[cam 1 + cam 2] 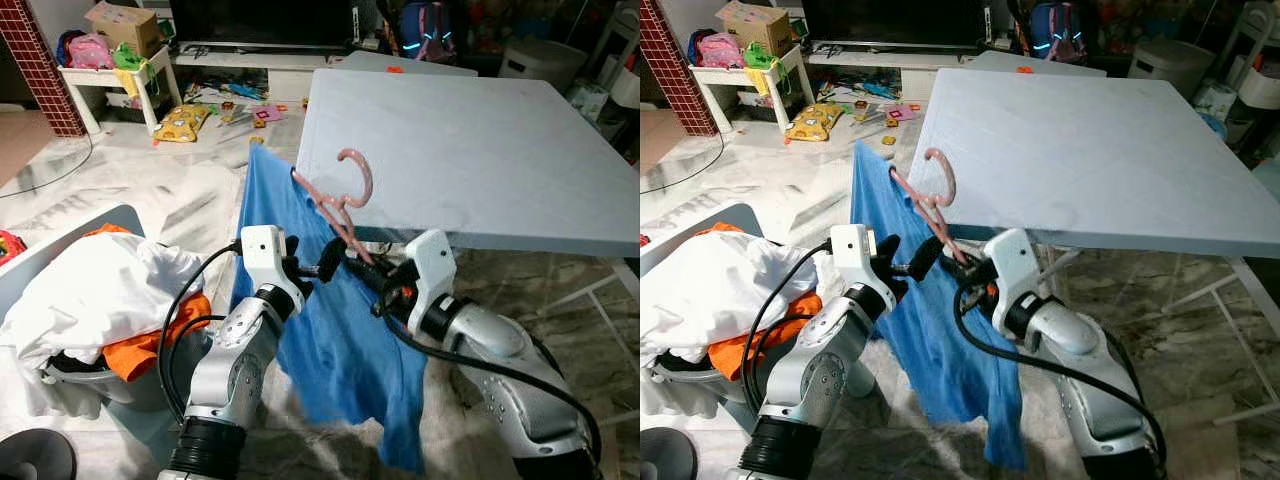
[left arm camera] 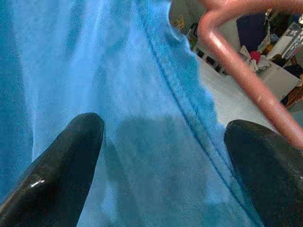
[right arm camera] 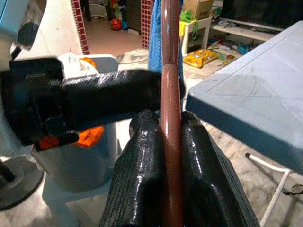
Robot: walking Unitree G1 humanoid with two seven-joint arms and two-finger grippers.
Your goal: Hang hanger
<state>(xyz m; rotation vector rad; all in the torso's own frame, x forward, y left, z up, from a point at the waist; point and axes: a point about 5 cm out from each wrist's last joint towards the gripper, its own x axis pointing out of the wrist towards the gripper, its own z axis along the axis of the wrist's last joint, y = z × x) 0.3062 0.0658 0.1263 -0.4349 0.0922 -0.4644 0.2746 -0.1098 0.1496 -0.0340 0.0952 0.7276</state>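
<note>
Both silver arms are reaching forward from the bottom of the head views, and between them a blue shirt is draping down toward the marble floor. Gripping the pink hanger by its rod, the right gripper is pinching it tight between its 2 black fingers, with no gap showing in the right wrist view. That rod is running up and away from the right gripper toward the pale blue table, tilting to the robot's left, with the hook curling over just at the table's near edge. The left gripper is sitting just beside the hanger on its left, fingers spread wide and closing on nothing, with shirt fabric lying between them and the hanger's bend near 1 fingertip in the left wrist view. The shirt is probably threaded onto the hanger, though the folds are hiding how. Since the right gripper is already holding the hanger, it seems the arm to carry the hook onward.
</note>
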